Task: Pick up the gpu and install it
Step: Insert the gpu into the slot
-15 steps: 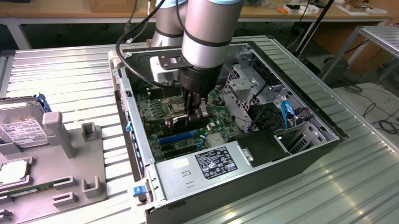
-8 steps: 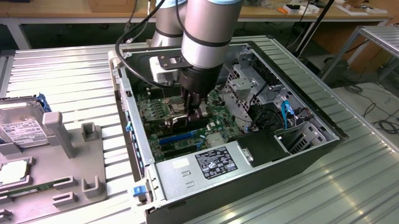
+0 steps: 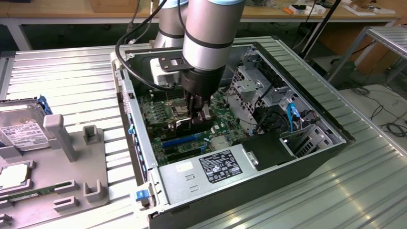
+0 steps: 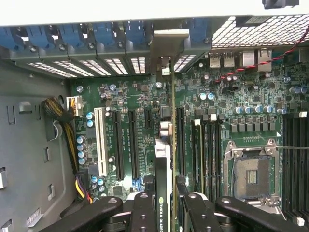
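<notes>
Your jaws are clamped on the gpu (image 4: 163, 203), holding it edge-on above the motherboard (image 4: 120, 94); bracket (image 4: 167, 46) faces the rear slots (image 4: 116, 65), likely so the card seats squarely.

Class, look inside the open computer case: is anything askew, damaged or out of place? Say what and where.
Nothing looks damaged or spilled. The gripper holds the graphics card on edge, in line with the motherboard slots. One oddity: the processor socket sits bare, with no cooler over it.
</notes>
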Controlling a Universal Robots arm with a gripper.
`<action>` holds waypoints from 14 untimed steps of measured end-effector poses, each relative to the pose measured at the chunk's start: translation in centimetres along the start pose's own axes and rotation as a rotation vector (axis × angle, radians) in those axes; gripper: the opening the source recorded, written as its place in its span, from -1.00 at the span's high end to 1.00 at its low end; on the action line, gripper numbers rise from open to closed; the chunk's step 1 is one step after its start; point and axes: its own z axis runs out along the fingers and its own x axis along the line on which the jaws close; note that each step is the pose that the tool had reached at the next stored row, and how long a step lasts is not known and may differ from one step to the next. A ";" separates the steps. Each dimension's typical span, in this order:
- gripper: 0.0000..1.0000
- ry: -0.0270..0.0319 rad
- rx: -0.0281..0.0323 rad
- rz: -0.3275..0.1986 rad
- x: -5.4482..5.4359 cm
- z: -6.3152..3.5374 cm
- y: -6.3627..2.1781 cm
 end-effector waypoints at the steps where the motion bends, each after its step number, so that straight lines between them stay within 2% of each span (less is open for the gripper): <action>1: 0.47 0.0004 -0.0125 0.000 0.0 0.02 -0.05; 2: 0.47 0.0006 -0.0226 0.000 0.0 0.03 -0.08; 3: 0.47 0.0013 -0.0275 0.001 0.0 0.01 -0.06; 14: 0.47 0.0002 -0.0285 0.001 0.0 0.05 -0.54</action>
